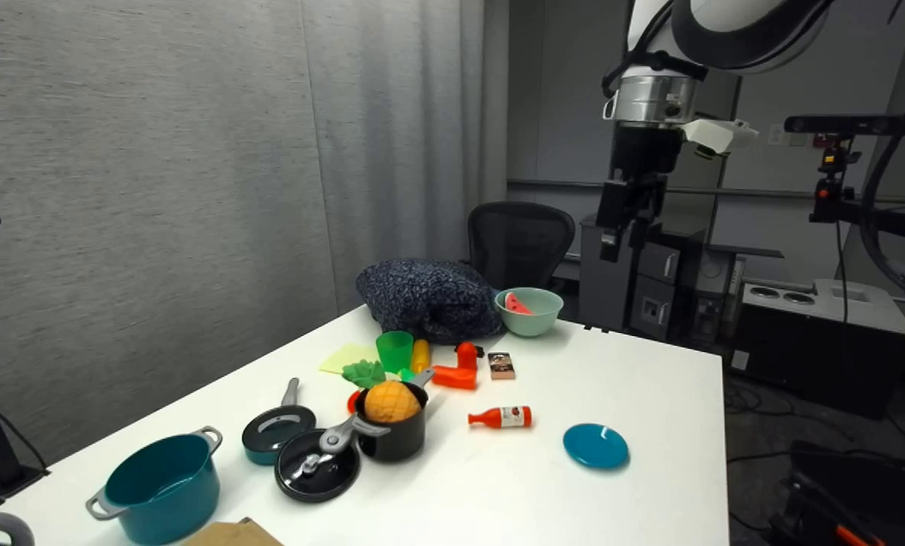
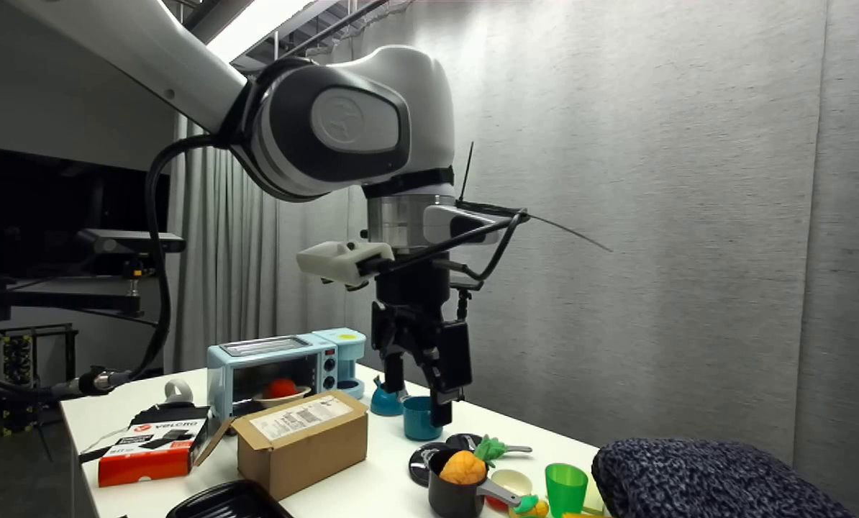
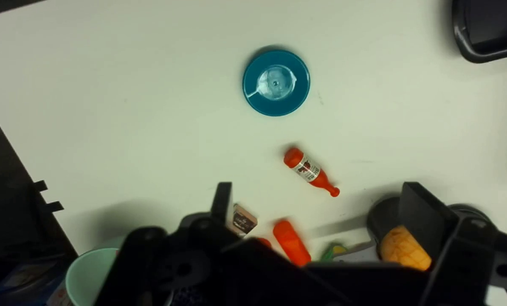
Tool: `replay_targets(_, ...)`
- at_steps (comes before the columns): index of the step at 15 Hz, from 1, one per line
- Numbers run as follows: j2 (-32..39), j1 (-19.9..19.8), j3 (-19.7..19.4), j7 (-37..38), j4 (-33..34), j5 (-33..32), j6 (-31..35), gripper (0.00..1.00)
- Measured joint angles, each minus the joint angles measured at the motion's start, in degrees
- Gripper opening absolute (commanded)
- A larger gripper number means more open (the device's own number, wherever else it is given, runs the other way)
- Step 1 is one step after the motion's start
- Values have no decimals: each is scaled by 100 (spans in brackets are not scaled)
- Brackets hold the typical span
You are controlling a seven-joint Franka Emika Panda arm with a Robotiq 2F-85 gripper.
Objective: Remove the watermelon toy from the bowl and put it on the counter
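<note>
The watermelon toy (image 1: 518, 305), a red wedge, leans inside the pale mint bowl (image 1: 532, 324) at the far end of the white counter (image 1: 649, 394). In the wrist view the bowl (image 3: 85, 276) shows at the lower left, partly behind the gripper; only a thin red sliver shows at its edge. The bowl and the toy are out of view in an exterior view where the counter (image 2: 393, 489) shows from another side. My gripper (image 1: 623, 241) hangs high above the counter, pointing down, apart from the bowl. Its fingers are wide apart and empty in the wrist view (image 3: 318, 195).
A dark blue bundled cloth (image 1: 430, 299) touches or nearly touches the bowl. A red bottle (image 1: 502, 417), a blue disc (image 1: 596, 446), a small box (image 1: 501, 365) and a black pot (image 1: 399, 440) with a pineapple toy lie nearby. A cardboard box (image 2: 307, 439) and toy oven (image 2: 271, 374) stand farther off.
</note>
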Motion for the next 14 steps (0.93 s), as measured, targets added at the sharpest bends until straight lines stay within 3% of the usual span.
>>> replay_targets(4, 190, -445, -513, -259, 365, -53, 383, 100)
replay_targets(8, 843, -761, -1064, -594, 1128, 121, 1136, 100)
replay_targets(11, 1370, -735, -746, 103, 1178, 90, 2300, 100)
replay_targets(14, 1928, -449, -191, 920, 1186, -157, 2707, 100)
